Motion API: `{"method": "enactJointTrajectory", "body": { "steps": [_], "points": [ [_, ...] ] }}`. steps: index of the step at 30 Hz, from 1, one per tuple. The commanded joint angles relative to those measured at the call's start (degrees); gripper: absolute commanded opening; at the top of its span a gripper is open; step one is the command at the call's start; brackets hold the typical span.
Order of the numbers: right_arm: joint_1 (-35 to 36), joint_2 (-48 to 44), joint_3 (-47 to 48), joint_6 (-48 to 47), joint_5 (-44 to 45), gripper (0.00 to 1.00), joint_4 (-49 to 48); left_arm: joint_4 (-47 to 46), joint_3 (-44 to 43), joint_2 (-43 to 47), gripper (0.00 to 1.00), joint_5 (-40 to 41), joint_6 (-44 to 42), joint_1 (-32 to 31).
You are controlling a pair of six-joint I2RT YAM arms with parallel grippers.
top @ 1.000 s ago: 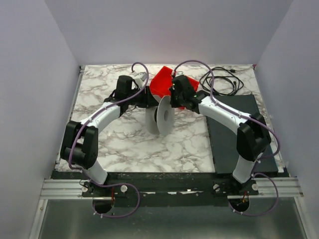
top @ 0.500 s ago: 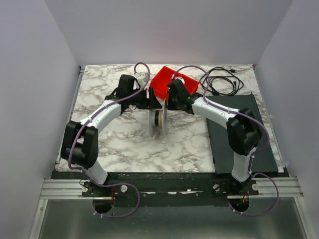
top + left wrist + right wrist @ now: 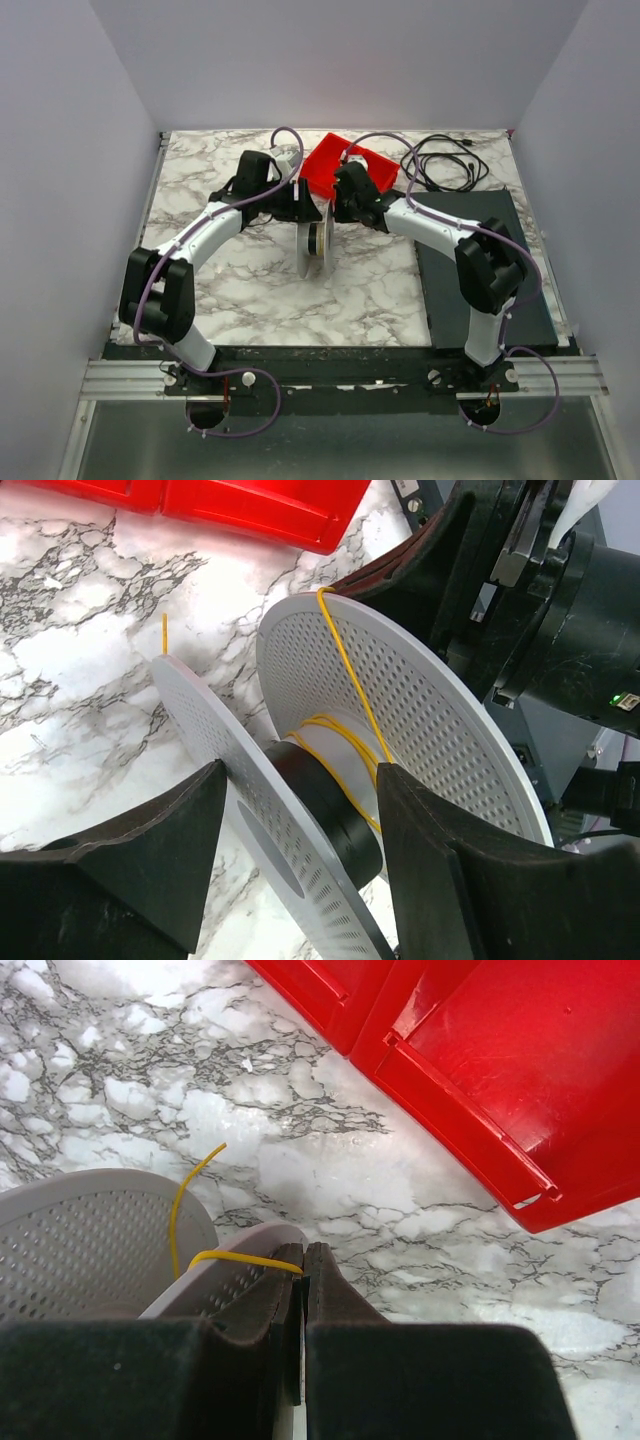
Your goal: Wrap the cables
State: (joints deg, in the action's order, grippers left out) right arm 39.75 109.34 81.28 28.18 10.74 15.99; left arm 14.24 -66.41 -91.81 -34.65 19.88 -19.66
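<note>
One spool (image 3: 314, 245), two hands: left hand (image 3: 300, 770) open, right hand (image 3: 303, 1250) shut, pinching a cable. Earlier tilted, the spool is now edge-on.

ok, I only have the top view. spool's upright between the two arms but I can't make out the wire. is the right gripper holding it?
Observer: Yes. In the right wrist view the right gripper is shut on the yellow wire, pinched at its tips beside the spool.
Operator: any wound on yet?
Observer: A few turns sit on the black hub in the left wrist view. From there the wire climbs over the far disc.
Operator: left gripper?
Observer: The left gripper is open, its fingers either side of the near disc and the hub.
</note>
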Motion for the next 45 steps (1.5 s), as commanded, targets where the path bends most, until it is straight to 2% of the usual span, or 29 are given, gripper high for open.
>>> {"method": "enactJointTrajectory", "body": {
  "steps": [1, 3, 4, 5, 6, 8, 9, 14, 16, 20, 24, 30, 33, 39, 41, 45],
  "points": [
    [1.9, -0.2, -3.3, 0.9, -4.1, 0.01, 1.1, 0.6, 3.3, 1.9, 0.00, -6.4, -0.6, -1.4],
    [1.9, -1.5, -3.2, 1.0, -3.7, 0.01, 1.8, -0.5, 2.9, 1.9, 0.00, -7.0, 1.3, -1.4],
    [1.9, -1.9, -2.8, 0.8, -3.6, 0.01, 2.5, -0.6, 2.5, 2.0, 0.09, -6.9, 2.0, -1.4],
    [1.8, -2.0, -2.3, 0.7, -3.5, 0.01, 3.2, -0.9, 2.5, 2.3, 0.25, -6.4, 2.6, -1.5],
    [1.9, -2.0, -1.9, 0.8, -3.5, 0.01, 3.8, -0.7, 2.3, 3.0, 0.36, -5.1, 3.0, -1.7],
    [1.9, -1.9, -1.6, 0.8, -3.7, 0.01, 4.1, 1.3, 1.3, 4.1, 0.48, -1.1, 2.9, -2.3],
    [1.9, -1.7, -1.6, 0.9, -3.7, 0.01, 4.2, 2.9, 0.6, 4.5, 0.51, 1.6, 2.7, -2.5],
    [1.9, -1.5, -1.8, 1.6, -3.2, 0.01, 4.8, 10.3, -1.6, 6.6, 0.53, 12.7, 0.8, -4.1],
    [1.9, -1.7, -1.9, 1.6, -2.9, 0.01, 4.8, 12.2, -2.0, 7.5, 0.57, 16.5, 0.3, -4.9],
    [1.9, -1.6, -1.3, 1.5, -2.4, 0.01, 5.0, 14.8, -3.5, 9.4, 0.66, 21.2, -0.3, -6.9],
    [1.9, -1.3, -0.7, 1.5, -2.3, 0.01, 5.4, 18.2, -6.6, 10.1, 0.68, 25.7, -0.8, -8.6],
    [1.9, -1.4, -0.6, 1.4, -2.0, 0.01, 5.5, 25.0, -10.2, 10.1, 0.66, 35.8, -1.9, -11.1],
    [1.9, -1.4, -0.8, 1.2, -1.9, 0.01, 5.6, 28.3, -10.9, 10.2, 0.61, 39.3, -2.0, -12.7],
    [1.9, -1.3, -0.8, 0.8, -1.5, 0.01, 5.6, 30.2, -9.7, 12.2, 0.49, 40.2, -1.3, -14.7],
    [1.9, -1.1, -0.7, 0.8, -1.4, 0.01, 5.6, 30.7, -9.6, 12.6, 0.42, 40.3, -1.2, -14.8],
    [1.8, -1.1, -0.7, 0.5, -1.3, 0.01, 5.7, 30.9, -9.8, 13.1, 0.10, 39.3, -1.9, -14.6]
  ]
}}
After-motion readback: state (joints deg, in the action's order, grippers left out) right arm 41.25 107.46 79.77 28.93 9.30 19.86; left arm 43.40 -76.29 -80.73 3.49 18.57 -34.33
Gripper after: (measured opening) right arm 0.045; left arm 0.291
